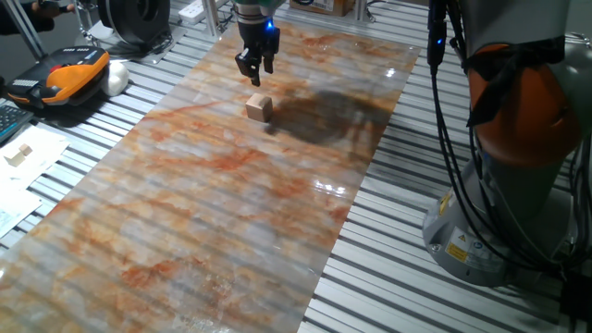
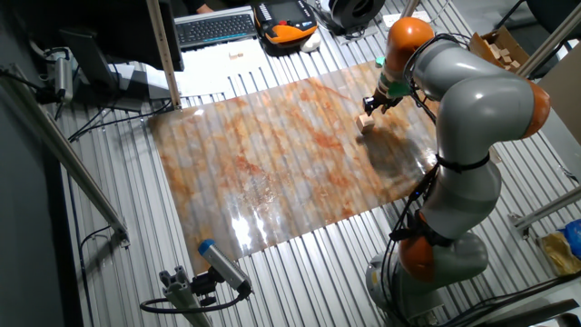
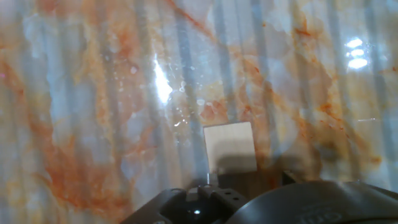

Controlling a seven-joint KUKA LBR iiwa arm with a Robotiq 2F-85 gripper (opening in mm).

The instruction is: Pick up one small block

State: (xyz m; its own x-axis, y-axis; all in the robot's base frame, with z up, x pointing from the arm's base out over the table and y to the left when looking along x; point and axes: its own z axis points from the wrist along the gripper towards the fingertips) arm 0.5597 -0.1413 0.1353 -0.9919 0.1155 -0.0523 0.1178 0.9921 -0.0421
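One small light-tan plain wooden cube (image 1: 259, 107) sits untouched on your orange-veined marbled surface (image 1: 185, 213), nothing lifted yet. Above hover the black fingers (image 1: 252, 67), slightly parted and empty. You must descend, close on it, and lift.

Overhead lighting is bright and produces white glare patches on the glossy mat (image 1: 231, 185). The arm (image 2: 472, 91) casts a soft shadow. The hand view is slightly blurred.
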